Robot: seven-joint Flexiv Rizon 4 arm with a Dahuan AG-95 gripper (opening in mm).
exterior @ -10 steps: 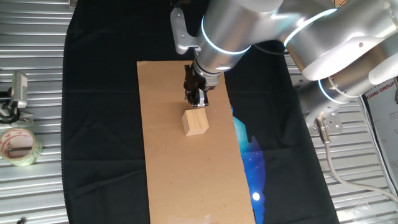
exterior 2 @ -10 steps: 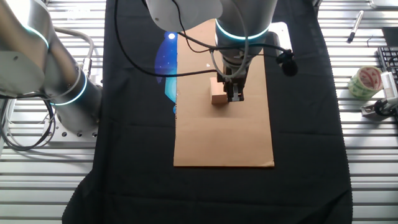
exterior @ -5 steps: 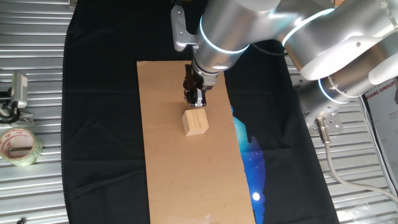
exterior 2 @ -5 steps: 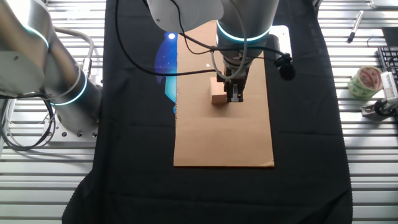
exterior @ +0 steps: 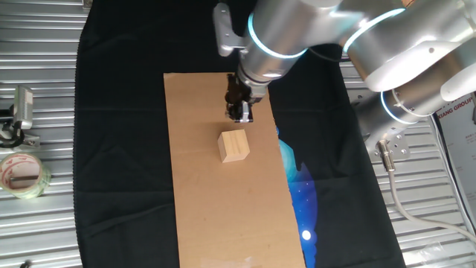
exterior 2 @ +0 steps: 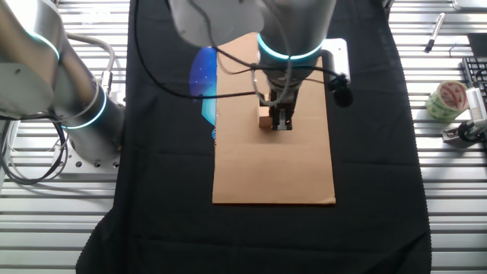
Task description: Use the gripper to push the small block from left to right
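Note:
The small block (exterior: 233, 146), a light tan wooden cube, sits on a long brown cardboard sheet (exterior: 204, 208) near its middle. My gripper (exterior: 239, 114) hangs from the silver arm just beyond the block, a small gap apart from it, with its black fingers together and holding nothing. In the other fixed view the gripper (exterior 2: 281, 122) stands in front of the block (exterior 2: 263, 120) and hides its right part; only a tan sliver shows to the left of the fingers.
The cardboard (exterior 2: 274, 175) lies on a black cloth (exterior: 119, 149) with a blue print (exterior: 301, 179). A tape roll (exterior: 21, 175) and a metal clip lie on the ribbed metal table at the side. The second arm base (exterior 2: 84, 122) stands beside the cloth.
My gripper has drawn back and up from the block, leaving a small gap. The block has not moved.

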